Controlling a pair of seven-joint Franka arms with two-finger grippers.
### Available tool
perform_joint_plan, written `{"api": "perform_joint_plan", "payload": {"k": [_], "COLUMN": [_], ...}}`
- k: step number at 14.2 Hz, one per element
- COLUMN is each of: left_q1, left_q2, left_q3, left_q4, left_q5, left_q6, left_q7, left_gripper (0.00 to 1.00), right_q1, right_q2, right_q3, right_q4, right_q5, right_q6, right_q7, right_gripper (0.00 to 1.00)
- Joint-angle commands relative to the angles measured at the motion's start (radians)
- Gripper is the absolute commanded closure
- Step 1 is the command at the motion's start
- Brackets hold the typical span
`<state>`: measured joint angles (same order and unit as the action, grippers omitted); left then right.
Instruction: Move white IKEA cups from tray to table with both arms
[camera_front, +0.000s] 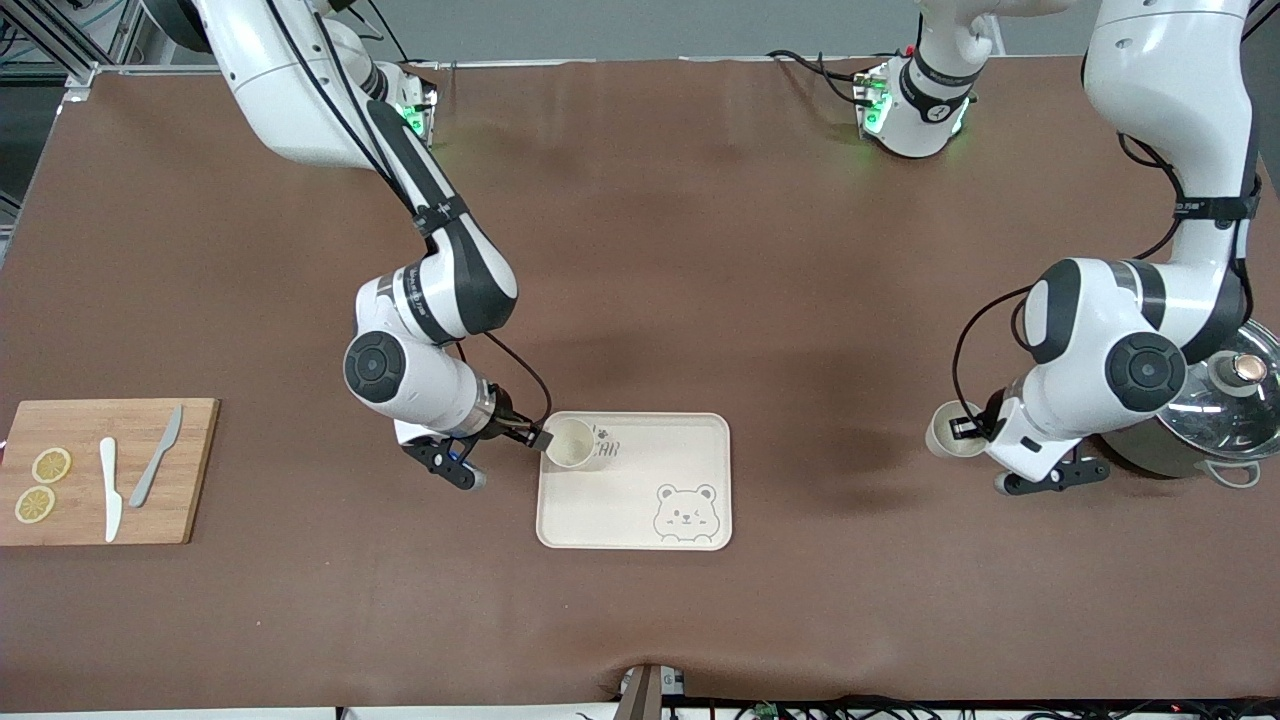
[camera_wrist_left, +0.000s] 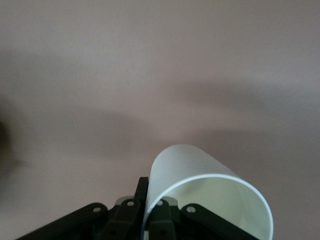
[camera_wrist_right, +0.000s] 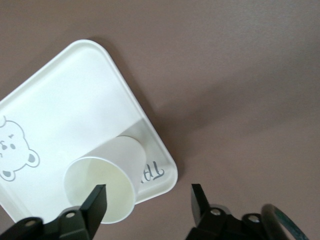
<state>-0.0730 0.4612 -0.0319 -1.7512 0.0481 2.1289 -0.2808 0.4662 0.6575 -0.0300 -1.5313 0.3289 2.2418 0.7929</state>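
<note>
While one cup (camera_front: 570, 443) stands on tray (camera_front: 640, 520) | right gripper (camera_wrist_right: 147, 202) spread | left gripper (camera_wrist_left: 145, 215) pinches second cup (camera_wrist_left: 210, 192)

Both arms, the right arm (camera_front: 420, 300) and the left arm (camera_front: 1130, 340), are clad in glossy white shells broken by black joint sections and round black caps. Black cables are strapped along the links (banded with small white lettering). Green lights are seen at the bases. Each black hand, right hand (camera_front: 537, 437) and left hand (camera_front: 967, 428), is assembled with silver screws.
</note>
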Motion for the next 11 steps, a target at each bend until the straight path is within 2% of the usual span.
{"api": "perform_joint_plan", "payload": {"k": [1, 2, 5, 7, 8, 11], "left_q1": [0.006, 0.007, 0.051, 0.065, 0.067, 0.067], "left_q2": [-0.061, -0.053, -0.038, -0.023, -0.012, 0.008], "left_q3": [-0.01, -0.008, -0.01, -0.01, -0.011, -0.011], "left_q4": [-0.145, -0.162, -0.237, -0.249, -0.251, -0.252], "left_q5": [0.004, 0.004, 0.004, 0.004, 0.003, -0.007], "left_q6": [0.062, 0.072, 0.186, 0.212, 0.217, 0.243], "left_q7": [0.022, 0.022, 0.081, 0.091, 0.091, 0.091], "left_gripper": [1.0, 1.0, 1.0, 1.0, 1.0, 1.0], "right_q1": [0.037, 0.043, 0.057, 0.071, 0.068, 0.051], "right_q2": [0.019, 0.025, 0.048, 0.054, 0.054, 0.044], "right_q3": [-0.01, -0.01, -0.01, -0.011, -0.011, -0.013], "right_q4": [0.022, 0.022, 0.017, 0.017, 0.016, 0.019], "right_q5": [0.009, 0.006, 0.012, 0.01, 0.009, 0.007], "right_q6": [0.016, 0.019, 0.087, 0.091, 0.088, 0.075], "right_q7": [0.098, 0.098, 0.109, 0.121, 0.12, 0.111], "right_gripper": [0.32, 0.33, 0.51, 0.86, 0.98, 1.0]}}
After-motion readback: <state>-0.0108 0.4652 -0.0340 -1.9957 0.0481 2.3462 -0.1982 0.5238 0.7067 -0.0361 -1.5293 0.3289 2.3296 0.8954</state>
